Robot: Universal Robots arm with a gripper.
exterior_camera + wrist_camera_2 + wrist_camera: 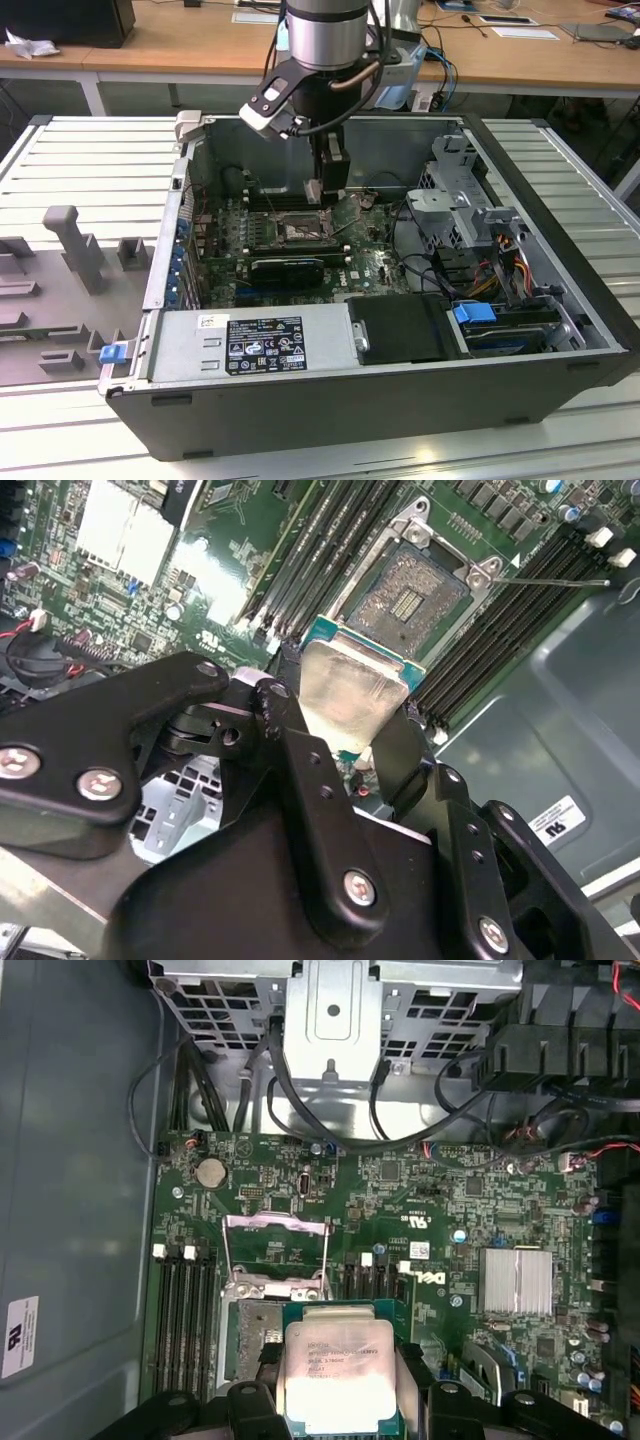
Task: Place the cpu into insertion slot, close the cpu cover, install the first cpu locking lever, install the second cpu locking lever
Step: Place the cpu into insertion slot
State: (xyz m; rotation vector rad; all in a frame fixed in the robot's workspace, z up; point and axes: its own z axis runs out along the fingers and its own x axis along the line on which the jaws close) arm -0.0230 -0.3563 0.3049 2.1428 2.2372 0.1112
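Observation:
My gripper (345,730) is shut on the cpu (350,692), a pale silver square chip with a green edge, held by two opposite sides between black fingers (290,742). In the first wrist view the cpu (338,1368) hangs just off the insertion slot (243,1335) and overlaps one side of it. The slot's tan contact field (408,592) lies bare. The cpu cover (275,1250), a grey frame with a square window, stands swung open beside the slot. In the exterior view the gripper (325,188) hovers inside the computer case above the slot (300,231). A thin locking lever (550,580) sticks out from the slot's corner.
Long black memory slots (330,540) flank the socket on both sides. A silver heatsink (516,1282), a long black card (288,268), a drive cage (335,1005) with loose cables, and the power supply (250,340) crowd the case. The case wall (70,1160) stands close by.

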